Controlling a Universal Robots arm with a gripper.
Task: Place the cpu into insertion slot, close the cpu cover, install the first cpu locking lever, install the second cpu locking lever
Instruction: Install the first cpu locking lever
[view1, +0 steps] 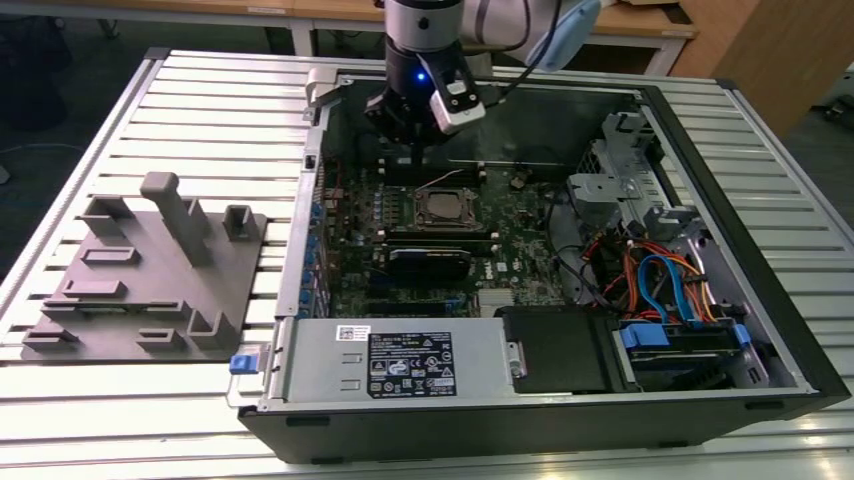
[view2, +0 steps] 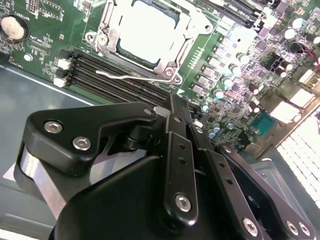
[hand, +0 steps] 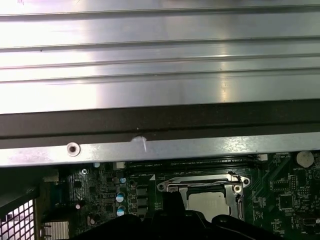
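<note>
Gripper (view2: 174, 100) looks pinched shut and empty. It hangs over the memory slots (view2: 100, 70), just beside the cpu (view2: 147, 30). The cpu sits flat on the motherboard (view2: 45, 45), with the cpu cover (view2: 167, 62) down around it. A thin wire lever (view2: 135, 77) juts out from the cover's corner.

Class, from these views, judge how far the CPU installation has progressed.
Done: the cpu sits in the insertion slot, and the cpu cover appears down over it. In hand: the gripper hovers near the slot. Left: one wire locking lever juts free, unlatched.
</note>
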